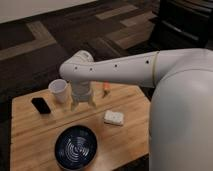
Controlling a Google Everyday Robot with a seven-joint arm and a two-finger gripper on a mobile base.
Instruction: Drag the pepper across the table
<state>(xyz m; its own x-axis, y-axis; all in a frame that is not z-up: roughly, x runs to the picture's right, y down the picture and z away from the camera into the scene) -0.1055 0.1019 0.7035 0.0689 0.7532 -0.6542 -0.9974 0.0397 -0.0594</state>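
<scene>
Your pepper [106, 90] is a slim orange-red sliver, far smaller than the cup [59, 90]. It lies near the far edge of the table [30, 135], just right of the gripper [83, 104]. The gripper hangs well above the wood, fingers spread, holding nothing and not touching the pepper. The cup stands just left of the gripper, with a black phone [40, 105] to its left. A white block [114, 118] and a dark bowl [75, 147] sit toward the near edge.

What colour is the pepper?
The pepper is orange-red, camera view; the gripper hangs beside it.
</scene>
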